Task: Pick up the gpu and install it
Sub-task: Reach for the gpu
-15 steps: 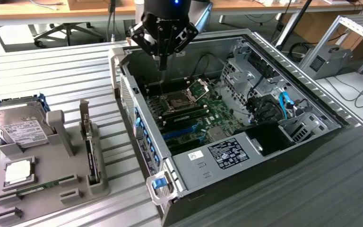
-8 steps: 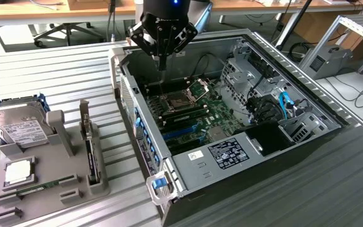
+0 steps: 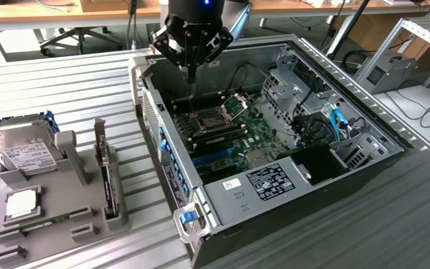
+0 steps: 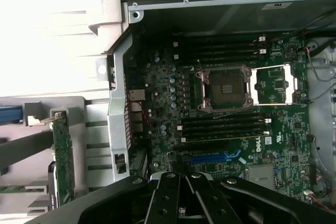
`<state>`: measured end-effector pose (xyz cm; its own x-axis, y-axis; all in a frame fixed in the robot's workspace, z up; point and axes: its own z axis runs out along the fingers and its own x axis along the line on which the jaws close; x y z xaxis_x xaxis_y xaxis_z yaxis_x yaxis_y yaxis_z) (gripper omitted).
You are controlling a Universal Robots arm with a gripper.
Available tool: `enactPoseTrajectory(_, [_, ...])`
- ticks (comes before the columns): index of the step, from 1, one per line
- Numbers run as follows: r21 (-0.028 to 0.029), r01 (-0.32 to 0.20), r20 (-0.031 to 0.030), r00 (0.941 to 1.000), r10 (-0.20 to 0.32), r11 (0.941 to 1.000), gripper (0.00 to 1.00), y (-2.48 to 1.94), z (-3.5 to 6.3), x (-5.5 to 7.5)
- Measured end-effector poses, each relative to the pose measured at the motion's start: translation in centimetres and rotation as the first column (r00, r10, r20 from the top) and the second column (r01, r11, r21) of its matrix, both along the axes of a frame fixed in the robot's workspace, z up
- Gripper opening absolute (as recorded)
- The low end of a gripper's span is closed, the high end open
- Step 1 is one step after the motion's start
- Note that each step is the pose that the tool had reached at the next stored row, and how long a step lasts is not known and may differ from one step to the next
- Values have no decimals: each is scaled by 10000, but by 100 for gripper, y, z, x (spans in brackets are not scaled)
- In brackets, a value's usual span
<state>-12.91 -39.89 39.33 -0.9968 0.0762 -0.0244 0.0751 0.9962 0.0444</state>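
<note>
**Green gpu (image 4: 63,156) stood unlifted while the fingers (image 3: 190,74) hung shut over the case (image 3: 152,112)**

By the look of things, no part of the job was done. The fingers were pressed fully together with nothing between them. They pointed down into the open case, above the motherboard (image 4: 226,129) and clear of it. The gpu stood on edge in a grey holder (image 3: 58,224) on the slatted counter (image 3: 65,84). It was outside the case wall and well apart from the fingers, toward the exterior view's left. Both the pick-up and the seating were left to do.

The exterior view gave what the wrist view could not. It showed the fingertips meeting and the gap between them and the board. It also showed the hard drive (image 3: 22,152) propped at the holder's far end, farther from the fingers than the gpu (image 3: 108,182).

The wrist view gave the board face-on. The processor socket (image 4: 227,88) lay ahead of the fingers (image 4: 181,192), and a blue slot (image 4: 215,157) sat close by them. It also showed the card's green face, which in the exterior view was a dark edge.
</note>
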Motion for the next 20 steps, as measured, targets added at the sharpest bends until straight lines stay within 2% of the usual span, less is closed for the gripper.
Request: enactPoseTrajectory(20, [0, 0, 0, 10000, 0, 10000, 11, 0, 0, -45])
